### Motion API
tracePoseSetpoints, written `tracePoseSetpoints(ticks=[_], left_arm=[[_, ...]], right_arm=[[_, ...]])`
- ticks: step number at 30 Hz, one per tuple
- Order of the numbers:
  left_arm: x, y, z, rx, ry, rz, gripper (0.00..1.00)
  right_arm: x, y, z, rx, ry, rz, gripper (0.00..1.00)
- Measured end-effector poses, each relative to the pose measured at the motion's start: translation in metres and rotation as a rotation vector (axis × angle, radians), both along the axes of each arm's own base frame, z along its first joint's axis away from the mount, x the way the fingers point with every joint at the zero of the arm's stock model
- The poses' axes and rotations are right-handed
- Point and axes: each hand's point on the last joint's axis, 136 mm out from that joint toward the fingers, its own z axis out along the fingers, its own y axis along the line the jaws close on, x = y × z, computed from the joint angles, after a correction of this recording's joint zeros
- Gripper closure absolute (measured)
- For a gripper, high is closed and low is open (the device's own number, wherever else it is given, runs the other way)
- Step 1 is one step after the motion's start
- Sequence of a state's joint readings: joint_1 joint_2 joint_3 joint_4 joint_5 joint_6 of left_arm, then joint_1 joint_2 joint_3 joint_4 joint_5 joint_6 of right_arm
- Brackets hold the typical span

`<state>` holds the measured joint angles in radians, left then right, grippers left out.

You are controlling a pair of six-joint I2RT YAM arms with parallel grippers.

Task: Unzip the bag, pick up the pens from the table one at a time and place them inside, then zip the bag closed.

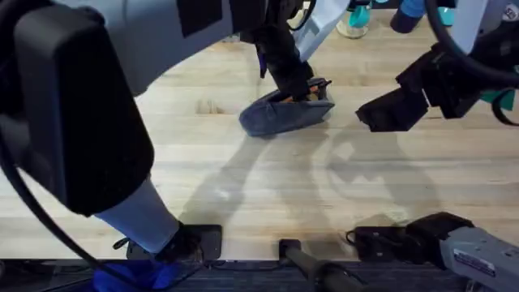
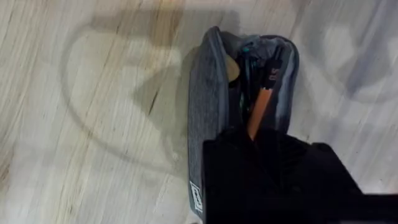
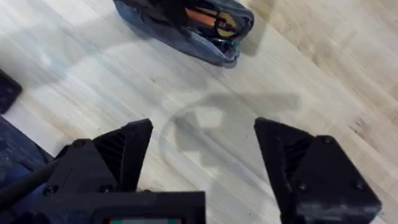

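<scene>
Left hand [image 1: 304, 88] is down at the bag [image 1: 285, 116], right over the open zipper mouth, and from where I stand I cannot tell whether its fingers are parted or pinched; in its own wrist view the black fingers cover the near end of the pouch. Right hand [image 1: 397, 109] hangs a little way off to the side of the bag, above bare bench [image 1: 268, 186], with its two fingers spread wide and nothing between them.

One bag lies on the bench, its long axis running roughly across the bench, with the right hand off its one rounded end. Its top gapes, and inside I can make out orange pens [image 3: 208, 18] lying along the length of the pouch; at least one, perhaps two, with dark parts beside them, but I cannot count them surely. I see no pen lying loose on the bench.

My guess is that the loading is done or nearly so, and what remains is the zip. The left arm is plainly the nearer, already on the bag; the right would have to come across to steady the far end while the slider is drawn along the long axis.
</scene>
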<state>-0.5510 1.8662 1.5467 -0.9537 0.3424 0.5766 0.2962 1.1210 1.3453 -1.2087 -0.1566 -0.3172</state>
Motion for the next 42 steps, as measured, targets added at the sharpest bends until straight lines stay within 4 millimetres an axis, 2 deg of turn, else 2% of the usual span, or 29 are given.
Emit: tracePoseSetpoints(ticks=[8, 10, 13, 15, 17, 18, 19, 36, 42], left_arm=[[-0.001, 0.001, -0.001, 0.005, 0.002, 0.001, 0.959], [0.000, 0.001, -0.001, 0.005, 0.002, 0.001, 0.888], [0.000, 0.001, -0.001, 0.006, 0.000, -0.003, 0.717], [0.000, 0.001, -0.001, 0.006, -0.001, -0.005, 0.451], [0.000, 0.001, -0.001, 0.008, -0.002, -0.005, 0.118], [0.000, 0.001, -0.001, 0.008, -0.001, -0.002, 0.040], [0.000, 0.001, -0.001, 0.009, -0.002, -0.004, 0.014], [0.001, 0.001, 0.002, 0.009, 0.000, 0.008, 0.006], [0.006, 0.002, 0.027, 0.011, -0.031, 0.023, 0.006]], right_arm=[[0.000, 0.000, 0.000, 0.000, 0.000, 0.000, 0.005], [0.000, 0.000, 0.000, 0.000, 0.000, 0.000, 0.005], [0.000, 0.000, 0.000, 0.000, 0.000, 0.000, 0.005], [0.000, 0.000, 0.000, 0.000, 0.000, 0.000, 0.005], [0.000, 0.000, 0.000, 0.000, 0.000, 0.000, 0.006], [0.000, 0.000, 0.000, 0.000, 0.000, 0.000, 0.006], [0.000, 0.000, 0.000, 0.000, 0.000, 0.000, 0.006], [0.000, 0.000, 0.000, 0.000, 0.000, 0.000, 0.005], [0.000, 0.000, 0.000, 0.000, 0.000, 0.000, 0.006]])
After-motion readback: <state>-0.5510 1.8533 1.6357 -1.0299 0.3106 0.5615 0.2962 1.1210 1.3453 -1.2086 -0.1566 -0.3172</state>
